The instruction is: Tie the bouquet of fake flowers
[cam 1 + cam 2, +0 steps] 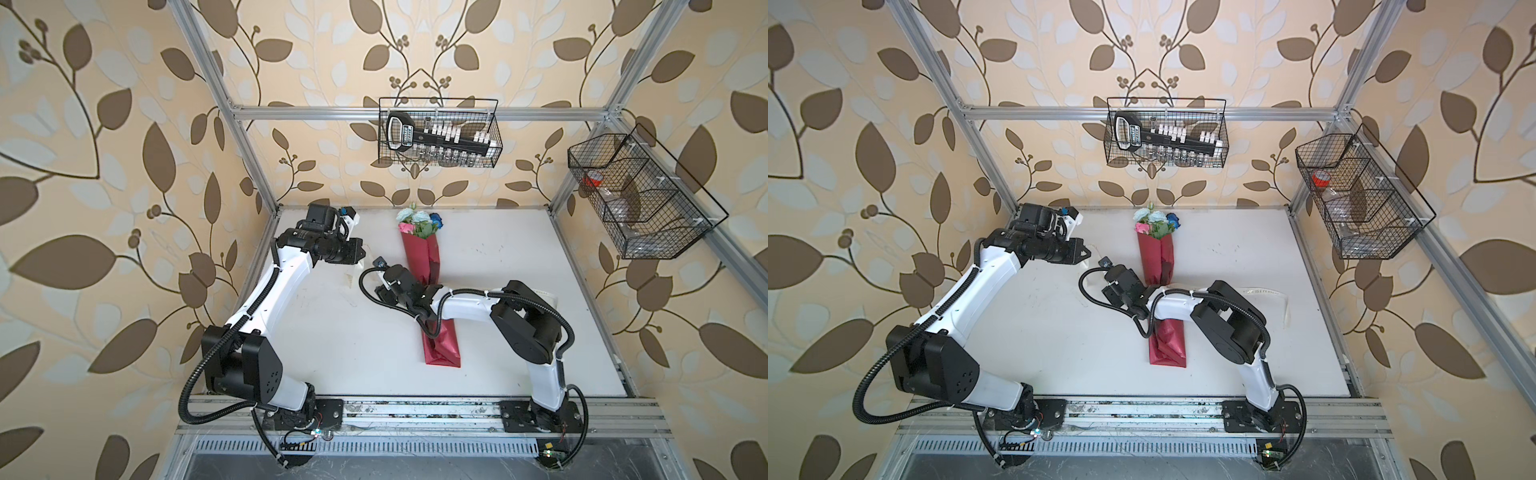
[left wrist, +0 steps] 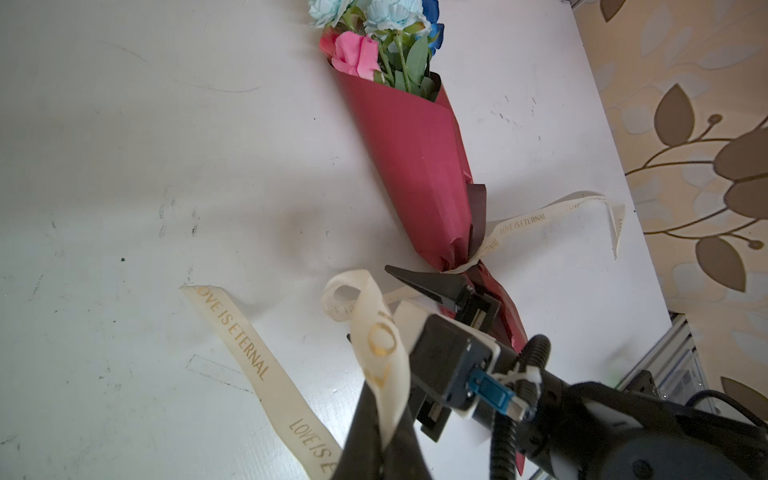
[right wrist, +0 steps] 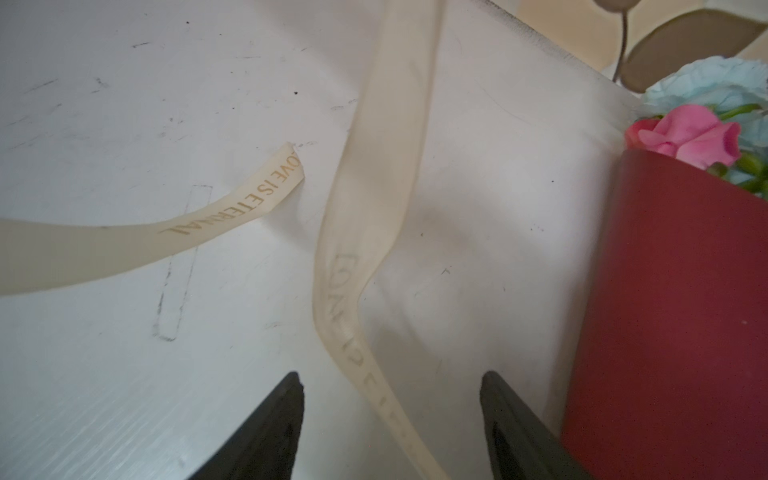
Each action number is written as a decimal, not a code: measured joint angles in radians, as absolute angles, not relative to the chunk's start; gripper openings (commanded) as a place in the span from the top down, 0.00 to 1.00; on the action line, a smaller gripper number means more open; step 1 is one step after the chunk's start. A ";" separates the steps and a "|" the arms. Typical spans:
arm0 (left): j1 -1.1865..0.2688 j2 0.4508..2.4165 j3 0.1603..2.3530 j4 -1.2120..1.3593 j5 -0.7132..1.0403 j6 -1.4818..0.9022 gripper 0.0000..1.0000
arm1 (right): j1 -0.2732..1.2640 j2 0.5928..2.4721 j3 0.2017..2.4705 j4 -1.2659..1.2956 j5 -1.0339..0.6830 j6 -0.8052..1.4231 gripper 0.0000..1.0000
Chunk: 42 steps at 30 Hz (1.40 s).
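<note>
I pinch the ribbon aloft in the left gripper so the right gripper, jaws apart, can straddle it.

Check the white surface: you will find a red wrapping sheet with a cream printed ribbon across it. Wire baskets hang far and right.

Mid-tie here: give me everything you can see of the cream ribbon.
The ribbon is cream satin-looking tape printed LOVE IS ETERNAL in gold. It cinches the narrow waist of the red wrap; one tail curls across the table, the other loops up into the shut left gripper, its end lying flat. A strand runs between the jaws of the open right gripper.
</note>
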<state>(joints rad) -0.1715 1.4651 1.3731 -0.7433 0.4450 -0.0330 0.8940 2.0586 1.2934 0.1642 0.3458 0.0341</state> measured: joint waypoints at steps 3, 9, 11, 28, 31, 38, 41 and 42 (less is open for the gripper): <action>-0.171 1.465 1.374 -0.751 0.445 -0.033 1.00 | 0.894 2.092 1.312 0.186 0.365 0.022 0.47; -0.171 1.470 1.380 -0.763 0.430 -0.033 1.00 | 0.894 2.106 1.312 0.203 0.373 0.015 0.97; -0.171 1.477 1.383 -0.768 0.411 -0.033 1.00 | 0.894 2.105 1.310 0.215 0.370 0.014 1.00; -0.171 1.671 1.341 -0.725 0.234 -0.041 0.41 | 0.823 1.760 0.989 0.309 0.300 0.170 1.00; -0.171 1.651 1.296 -0.651 0.327 -0.046 0.40 | 0.781 1.739 0.936 0.341 0.253 0.202 1.00; -0.204 1.581 1.142 -0.387 0.502 0.020 0.38 | 0.750 1.702 0.820 0.439 0.139 0.207 1.00; -0.242 1.567 1.057 -0.279 0.534 0.098 0.38 | 0.748 1.691 0.809 0.463 0.116 0.205 1.00; -0.252 1.568 1.038 -0.257 0.542 0.123 0.38 | 0.748 1.683 0.805 0.472 0.111 0.204 1.00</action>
